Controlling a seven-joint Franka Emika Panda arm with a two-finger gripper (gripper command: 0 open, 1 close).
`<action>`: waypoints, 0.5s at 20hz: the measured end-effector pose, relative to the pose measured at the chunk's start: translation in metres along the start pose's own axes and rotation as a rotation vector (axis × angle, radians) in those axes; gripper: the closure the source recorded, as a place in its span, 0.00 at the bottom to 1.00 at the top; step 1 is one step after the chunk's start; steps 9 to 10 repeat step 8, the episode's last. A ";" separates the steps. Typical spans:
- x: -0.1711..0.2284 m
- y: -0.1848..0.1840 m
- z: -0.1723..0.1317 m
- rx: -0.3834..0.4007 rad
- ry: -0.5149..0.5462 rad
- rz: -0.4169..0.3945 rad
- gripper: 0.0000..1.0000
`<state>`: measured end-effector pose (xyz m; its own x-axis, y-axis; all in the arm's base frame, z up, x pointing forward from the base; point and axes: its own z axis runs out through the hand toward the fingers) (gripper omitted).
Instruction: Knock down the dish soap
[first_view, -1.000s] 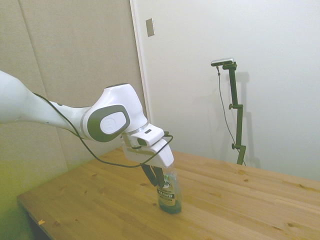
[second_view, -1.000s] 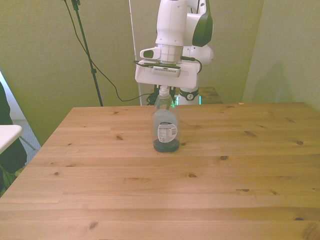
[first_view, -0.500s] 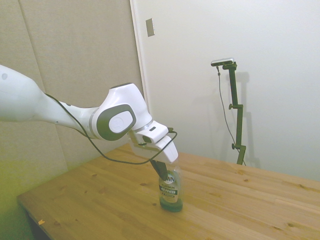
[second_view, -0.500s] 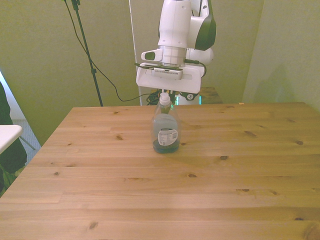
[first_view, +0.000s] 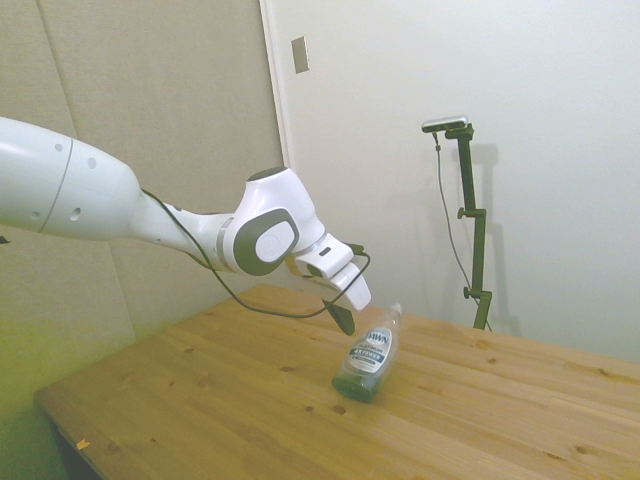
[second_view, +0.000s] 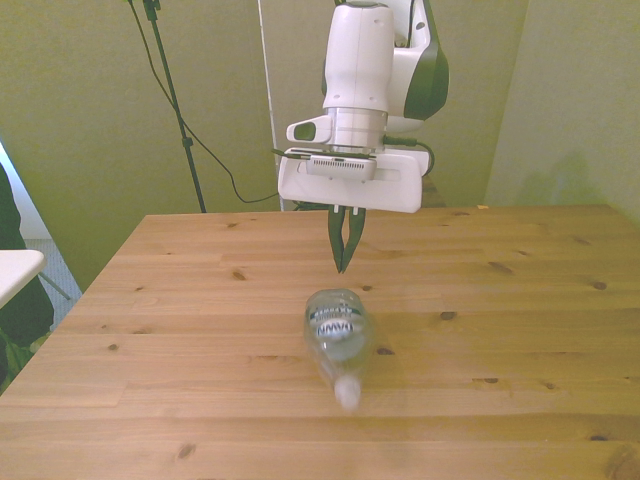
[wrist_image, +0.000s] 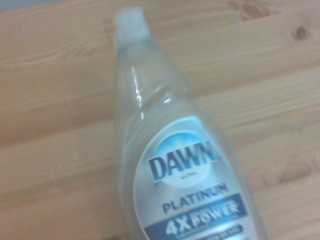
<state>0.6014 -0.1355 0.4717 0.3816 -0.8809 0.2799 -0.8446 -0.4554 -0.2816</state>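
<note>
Pale wood planks are filling the room's middle, a bare wall and a door frame standing behind the table, and on those planks the dish soap is tipping over — caught mid-fall, its base still touching the wood and its white cap leaning away from the robot. From the front view the bottle is pointing its cap toward the camera, slightly blurred, so its long axis is running straight out from the arm along the table's depth. The gripper is hanging just behind and above the bottle's base end, apart from it as far as I can see, with its two dark fingers drawn close together into a narrow point and pinching nothing. The white arm is reaching in low from the side view's left, wrist angled downward and forward, the flat hand body tilting toward the bottle. The wrist camera is looking right down on the label, the blue "Dawn" lettering sharp enough to read, with the cap toward the far end. I would judge the knock as landed and the bottle as on its way down; any follow-up push would have to travel along that same line, from base toward cap — though it may well settle flat on its own
</note>
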 end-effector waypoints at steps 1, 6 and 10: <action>0.006 -0.006 0.000 0.008 0.003 0.008 1.00; 0.026 -0.045 0.011 0.022 0.018 0.025 1.00; 0.030 -0.058 0.024 0.020 0.021 0.038 1.00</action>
